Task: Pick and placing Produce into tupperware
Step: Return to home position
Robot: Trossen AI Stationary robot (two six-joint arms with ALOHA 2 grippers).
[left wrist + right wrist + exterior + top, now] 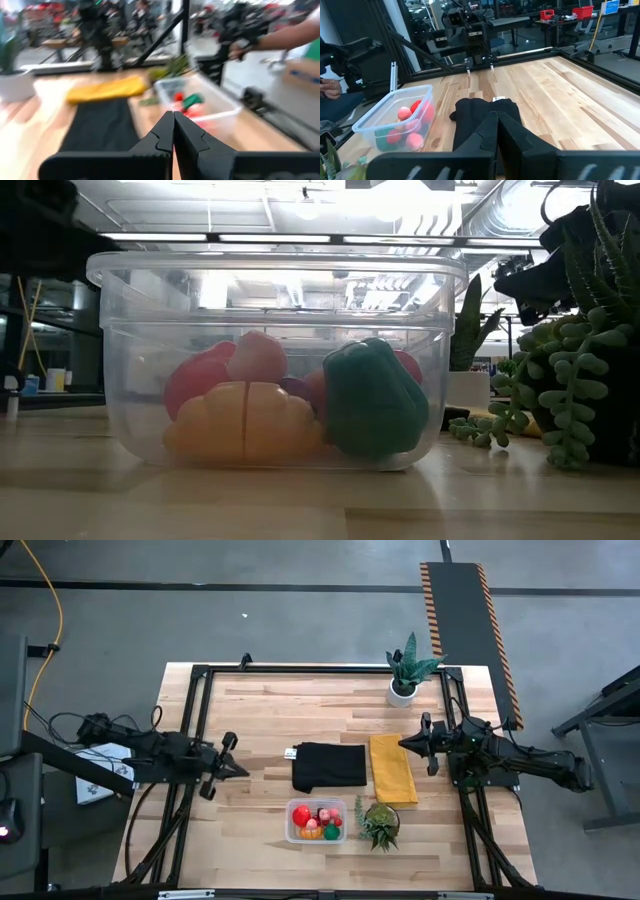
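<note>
Fingers [161,136] of L gripper [231,768] & R gripper [407,744] pressed together, nothing held.
Small clear rectangular plastic tupperware tub [291,810] at front-centre of wooden table [260,710], just in front of black folded cloth [329,766]. Toy produce [318,822] inside it: red, orange, green, pink pcs. Spiky green potted plant [380,824] just beside tub. L gripper at table's left, R gripper by yellow cloth [392,770]; both apart from tub.
</note>
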